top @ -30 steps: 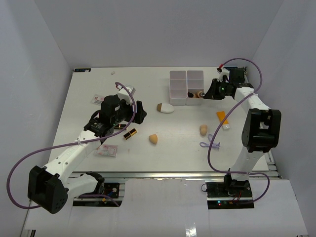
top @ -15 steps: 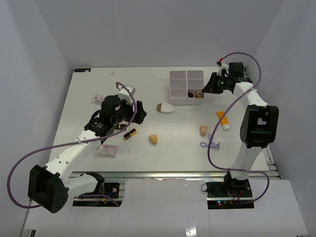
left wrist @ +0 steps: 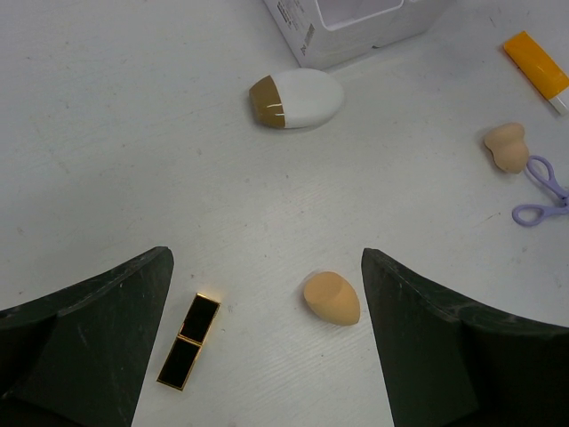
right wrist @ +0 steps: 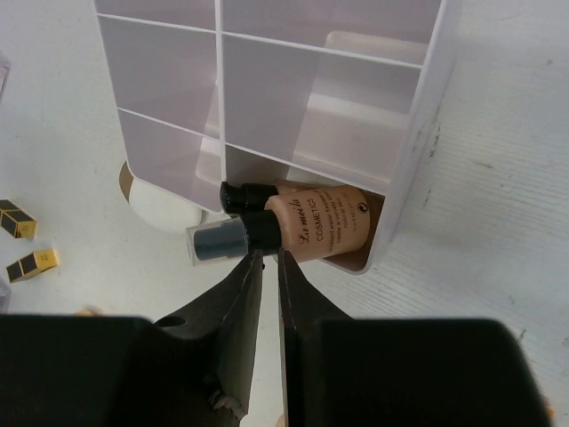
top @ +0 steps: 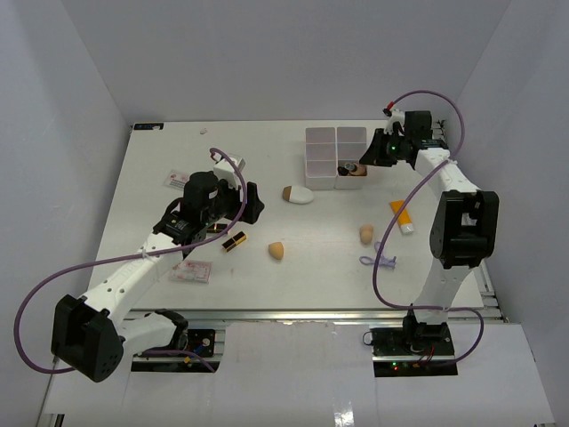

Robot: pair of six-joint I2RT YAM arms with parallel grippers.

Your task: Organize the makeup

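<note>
The makeup lies spread over the table. A black-and-gold lipstick (left wrist: 188, 342) and a tan egg sponge (left wrist: 332, 297) rest on the table below my left gripper (left wrist: 265, 258), which hovers open above them (top: 249, 203). Farther off are the white oval piece with a brown tip (left wrist: 298, 98), a second sponge (left wrist: 505, 147), a purple loop (left wrist: 540, 191) and an orange-white tube (left wrist: 537, 58). My right gripper (right wrist: 270, 255) is shut and empty, its tips just under the neck of a beige foundation bottle (right wrist: 311, 222) lying in the white box's (right wrist: 267, 89) near compartment.
A second bottle with a black cap (right wrist: 240, 193) lies behind the first. The compartment box (top: 336, 157) stands at the table's back middle. Two flat packets (top: 173, 181) (top: 191, 271) lie near the left arm. Grey walls close in three sides.
My right gripper has shifted back and to the left, closer to the box's front right corner, still shut. The left arm and the loose items have not moved.
</note>
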